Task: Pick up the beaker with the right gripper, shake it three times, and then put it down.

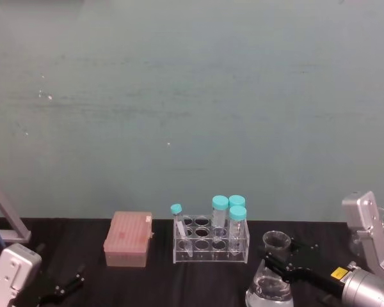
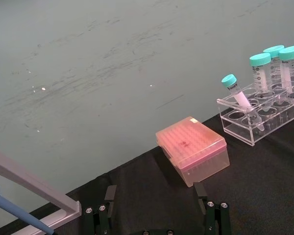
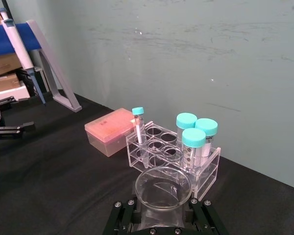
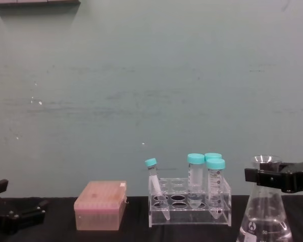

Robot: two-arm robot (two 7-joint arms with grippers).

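Observation:
The beaker (image 1: 271,288) is a clear conical flask with white marks, standing at the near right of the black table, right of and nearer than the tube rack. My right gripper (image 1: 278,263) reaches in from the right and is shut on its narrow neck just below the flared rim. In the chest view the black jaws (image 4: 265,179) cross the neck of the beaker (image 4: 265,222). The right wrist view looks down into the beaker's rim (image 3: 162,188) between the two fingers (image 3: 121,215). My left gripper (image 1: 57,288) rests open at the near left, well away from it.
A clear tube rack (image 1: 211,243) with several teal-capped tubes stands mid-table, close to the beaker's left. A pink tip box (image 1: 128,240) sits left of the rack. A pipette stand (image 3: 49,63) rises at the far left. A teal wall backs the table.

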